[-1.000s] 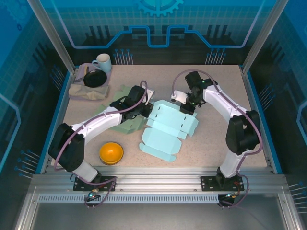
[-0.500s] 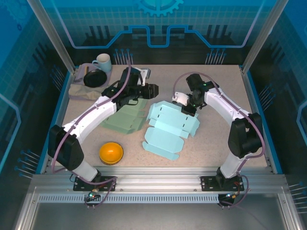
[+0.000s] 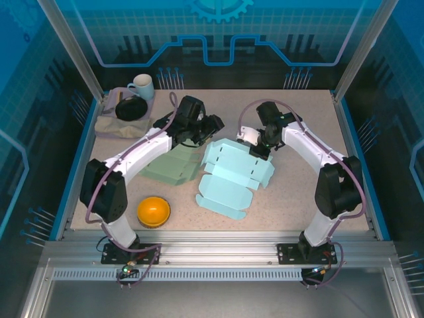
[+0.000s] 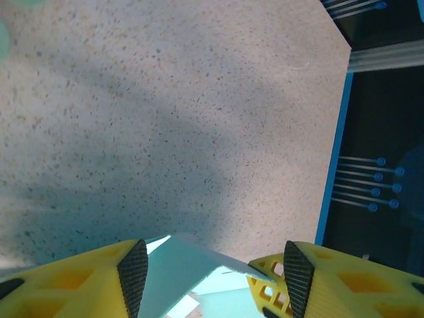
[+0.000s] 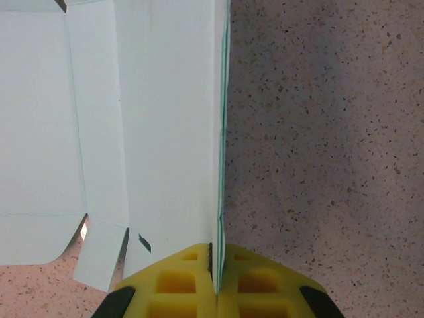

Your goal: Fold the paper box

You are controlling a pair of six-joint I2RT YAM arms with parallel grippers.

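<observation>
Pale blue paper box (image 3: pixel 232 175) is open, with its far edge held up off the table (image 3: pixel 298 192). Its edge is pinched tight in the right gripper (image 5: pixel 216 265), and the sheet spreads out toward the near side and left of it. The left gripper (image 4: pixel 215 278) is spread wide, with 1 corner of the box between its 2 fingers (image 4: pixel 79 281), not squeezed.

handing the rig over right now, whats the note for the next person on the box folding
Pincers: right pincer is shut on the far edge of the light blue box; left pincer is open at the box's far left corner, with a flap showing between its fingers.
Where: the box lies near mid-table, mostly flat, beside a green sheet.
Done: nothing is folded up yet.
Left: raise the walls and tuck the flaps.
</observation>
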